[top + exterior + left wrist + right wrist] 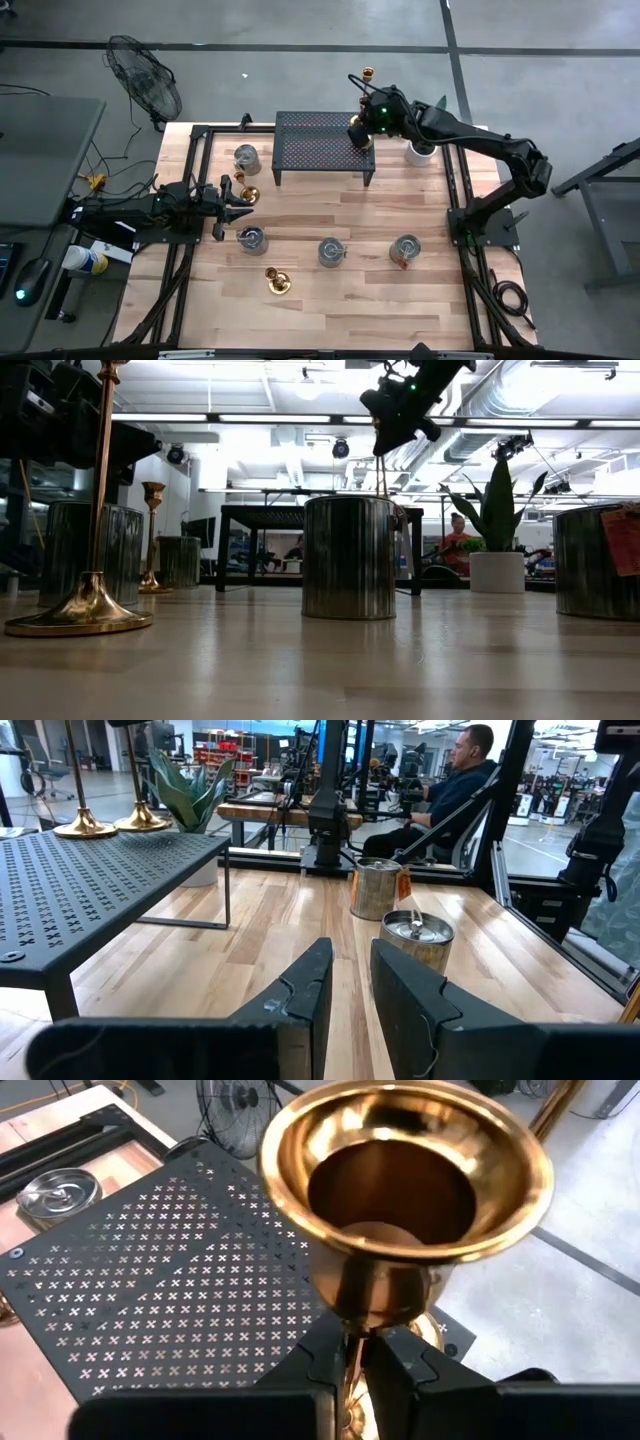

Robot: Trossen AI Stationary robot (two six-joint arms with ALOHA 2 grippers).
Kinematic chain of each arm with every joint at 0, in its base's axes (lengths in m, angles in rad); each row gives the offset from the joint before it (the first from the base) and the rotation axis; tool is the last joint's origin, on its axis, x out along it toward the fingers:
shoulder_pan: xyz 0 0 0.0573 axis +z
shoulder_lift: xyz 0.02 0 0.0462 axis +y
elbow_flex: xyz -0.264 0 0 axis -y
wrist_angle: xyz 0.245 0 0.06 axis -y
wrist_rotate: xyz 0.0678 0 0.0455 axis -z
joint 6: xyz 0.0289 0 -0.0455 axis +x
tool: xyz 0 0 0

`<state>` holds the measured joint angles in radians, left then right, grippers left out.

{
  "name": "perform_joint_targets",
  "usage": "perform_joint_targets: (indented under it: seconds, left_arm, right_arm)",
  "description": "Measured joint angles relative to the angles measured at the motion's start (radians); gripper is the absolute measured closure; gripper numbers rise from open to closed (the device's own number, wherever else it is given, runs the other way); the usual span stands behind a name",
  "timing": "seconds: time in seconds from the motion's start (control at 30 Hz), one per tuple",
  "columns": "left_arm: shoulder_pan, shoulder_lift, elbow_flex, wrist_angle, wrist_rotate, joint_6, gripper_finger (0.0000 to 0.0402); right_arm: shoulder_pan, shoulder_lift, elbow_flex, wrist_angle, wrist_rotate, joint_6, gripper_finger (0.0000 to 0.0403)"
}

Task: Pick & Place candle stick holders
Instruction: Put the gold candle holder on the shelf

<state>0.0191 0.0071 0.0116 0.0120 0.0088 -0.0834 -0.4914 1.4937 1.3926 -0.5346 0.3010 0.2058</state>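
Candlestick [361, 139] stands on rack [320, 140], tins [331, 251] in front.

Nothing here can be read. The orange tag [623, 540] on the metal tin [596, 562] at the table's edge, well away from either pincer, carries marks too small to make out.
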Motion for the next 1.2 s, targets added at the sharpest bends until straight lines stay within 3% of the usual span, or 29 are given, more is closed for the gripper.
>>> perform_joint_targets:
  seconds: [1.2]
  left_arm:
    - [0.000,0.000,0.000,0.000,0.000,0.000,0.0330]
  right_arm:
    - [-0.006,0.010,-0.001,-0.026,0.001,0.109,0.0376]
